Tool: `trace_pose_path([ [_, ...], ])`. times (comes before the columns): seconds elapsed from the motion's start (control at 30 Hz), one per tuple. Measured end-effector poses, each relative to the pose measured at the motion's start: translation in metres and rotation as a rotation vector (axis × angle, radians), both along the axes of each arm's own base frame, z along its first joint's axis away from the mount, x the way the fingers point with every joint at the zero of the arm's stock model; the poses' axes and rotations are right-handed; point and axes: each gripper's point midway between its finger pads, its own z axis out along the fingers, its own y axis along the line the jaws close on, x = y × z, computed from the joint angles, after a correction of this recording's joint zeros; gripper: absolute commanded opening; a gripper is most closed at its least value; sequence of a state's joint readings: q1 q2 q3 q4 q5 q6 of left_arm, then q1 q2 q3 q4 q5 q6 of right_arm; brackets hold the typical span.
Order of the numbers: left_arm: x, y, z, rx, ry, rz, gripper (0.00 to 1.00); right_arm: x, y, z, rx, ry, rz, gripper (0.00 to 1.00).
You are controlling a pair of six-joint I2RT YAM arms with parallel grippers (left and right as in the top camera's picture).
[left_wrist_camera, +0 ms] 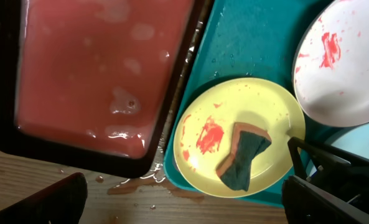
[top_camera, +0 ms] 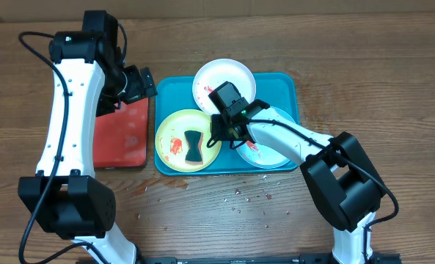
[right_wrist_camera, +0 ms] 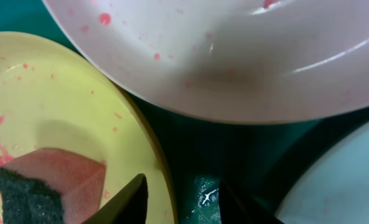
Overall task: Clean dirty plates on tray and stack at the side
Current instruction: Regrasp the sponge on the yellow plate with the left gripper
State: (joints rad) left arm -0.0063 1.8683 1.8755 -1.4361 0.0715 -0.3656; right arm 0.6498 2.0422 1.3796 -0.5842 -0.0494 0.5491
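Note:
The teal tray (top_camera: 287,84) holds three plates. The white plate (top_camera: 224,79) sits at its far edge, spattered red. The yellow-green plate (top_camera: 174,139) sits at the front left with a red smear and a dark sponge (top_camera: 194,146) on it. The light-green-rimmed plate (top_camera: 274,155) lies partly under my right arm. My right gripper (top_camera: 219,136) is open, low at the yellow-green plate's right rim; in the right wrist view its jaws (right_wrist_camera: 181,202) straddle that rim (right_wrist_camera: 162,180), one finger over the plate, one over the tray (right_wrist_camera: 215,155). My left gripper (top_camera: 145,82) is open and empty above the dark tray's far right corner.
A dark tray (top_camera: 122,136) filled with red, foamy liquid lies left of the teal tray. Water and red drops lie on the wooden table (top_camera: 232,198) in front of the trays. In the left wrist view the puddle (left_wrist_camera: 147,183) sits by the trays' front edges.

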Motion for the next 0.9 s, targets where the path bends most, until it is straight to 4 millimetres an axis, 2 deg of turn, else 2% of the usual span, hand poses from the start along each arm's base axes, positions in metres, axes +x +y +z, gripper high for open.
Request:
trace_pose_path([
  [0.03, -0.001, -0.002, -0.002, -0.003, 0.004, -0.007, 0.97, -0.001, -0.001, -0.001, -0.003, 0.004, 0.0, 0.25],
  [0.1, -0.001, -0.009, -0.007, -0.018, 0.009, -0.032, 0.93, -0.001, 0.0, 0.0, -0.003, 0.002, 0.004, 0.2],
  [0.23, -0.002, -0.03, -0.021, -0.076, 0.018, -0.097, 0.78, -0.001, -0.001, 0.0, -0.002, 0.003, -0.001, 0.19],
  [0.47, -0.017, -0.059, -0.067, -0.191, 0.078, -0.169, 0.7, -0.001, 0.0, 0.0, 0.0, 0.005, 0.0, 0.18],
  [0.53, -0.022, -0.069, -0.08, -0.24, 0.082, -0.205, 0.61, -0.001, 0.0, 0.0, 0.001, 0.004, 0.0, 0.18],
  [0.6, -0.024, -0.08, -0.09, -0.284, 0.075, -0.236, 0.56, 0.0, 0.001, 0.0, 0.004, 0.0, 0.001, 0.18],
  [0.9, -0.033, -0.128, -0.122, -0.376, 0.028, -0.357, 0.51, 0.001, 0.001, 0.001, 0.007, -0.004, 0.001, 0.18],
])
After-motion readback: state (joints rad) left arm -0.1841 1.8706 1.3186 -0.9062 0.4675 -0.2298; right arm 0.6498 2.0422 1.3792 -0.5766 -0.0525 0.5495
